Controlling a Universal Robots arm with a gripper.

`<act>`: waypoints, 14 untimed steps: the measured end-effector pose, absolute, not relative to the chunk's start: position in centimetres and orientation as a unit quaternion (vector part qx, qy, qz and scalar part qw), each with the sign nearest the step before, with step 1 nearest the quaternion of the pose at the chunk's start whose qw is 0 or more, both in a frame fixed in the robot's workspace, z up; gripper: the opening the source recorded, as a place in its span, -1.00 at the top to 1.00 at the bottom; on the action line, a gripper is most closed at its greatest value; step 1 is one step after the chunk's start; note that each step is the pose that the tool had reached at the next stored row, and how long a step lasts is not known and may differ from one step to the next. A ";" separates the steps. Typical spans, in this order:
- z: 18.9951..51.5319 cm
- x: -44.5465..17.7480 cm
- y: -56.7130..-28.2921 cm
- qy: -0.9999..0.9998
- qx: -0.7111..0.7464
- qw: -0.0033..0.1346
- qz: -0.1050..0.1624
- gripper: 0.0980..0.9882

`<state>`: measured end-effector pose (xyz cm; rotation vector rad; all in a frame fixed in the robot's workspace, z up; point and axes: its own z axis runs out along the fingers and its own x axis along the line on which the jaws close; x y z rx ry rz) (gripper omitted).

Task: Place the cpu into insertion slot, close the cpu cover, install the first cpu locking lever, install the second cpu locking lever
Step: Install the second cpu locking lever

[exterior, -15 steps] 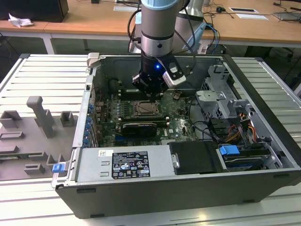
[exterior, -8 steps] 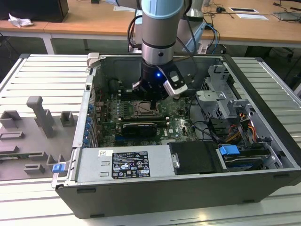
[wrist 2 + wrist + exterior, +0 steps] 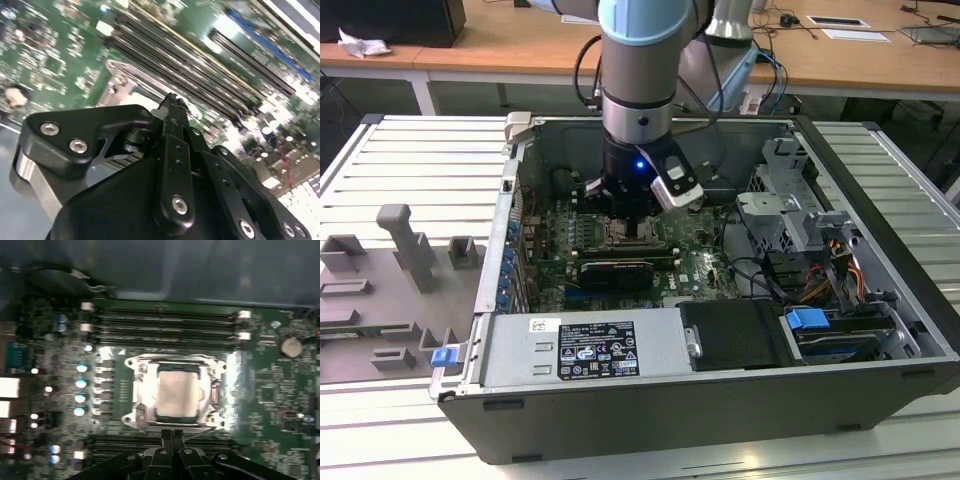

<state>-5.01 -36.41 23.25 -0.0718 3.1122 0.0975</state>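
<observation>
In the exterior view, a grey fixture plate (image 3: 390,290) with raised blocks lies at the exterior view's left, right beside the open computer case (image 3: 880,390); the ribbed metal table (image 3: 410,150) runs bare behind it. Inside the case's left wall sits the green motherboard (image 3: 705,270); the arm (image 3: 640,60) descends from above to its middle, leaving open room between arm and case walls on both sides. A black graphics card (image 3: 615,272) lies just in front of the socket; the power supply (image 3: 585,345) occupies the near edge. To the exterior view's right, the drive cage (image 3: 790,215) and a blue tab (image 3: 808,322) crowd that side with cables.

In the first wrist view, the cpu (image 3: 177,394) lies flat in the insertion slot (image 3: 214,392), its pale top showing through the cut-out of the cpu cover (image 3: 142,367), which lies down over the socket rim; long memory slots (image 3: 165,322) run parallel on the far side of the socket and another set on the near side, close to its edges. The gripper (image 3: 172,432) hangs at the near edge of the socket, fingertips drawn together with nothing visible between them; in the second wrist view the fingers (image 3: 175,150) likewise meet at a single tip just above the board.
</observation>
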 end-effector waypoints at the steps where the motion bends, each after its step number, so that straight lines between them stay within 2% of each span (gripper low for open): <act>1: 23.1 -5.3 -36.4 0.999 -0.023 0.014 0.031 0.98; 4: 22.7 -5.3 -36.4 0.999 -0.023 0.013 0.033 0.98; 14: 22.6 -5.8 -38.0 0.997 -0.025 0.017 0.069 0.98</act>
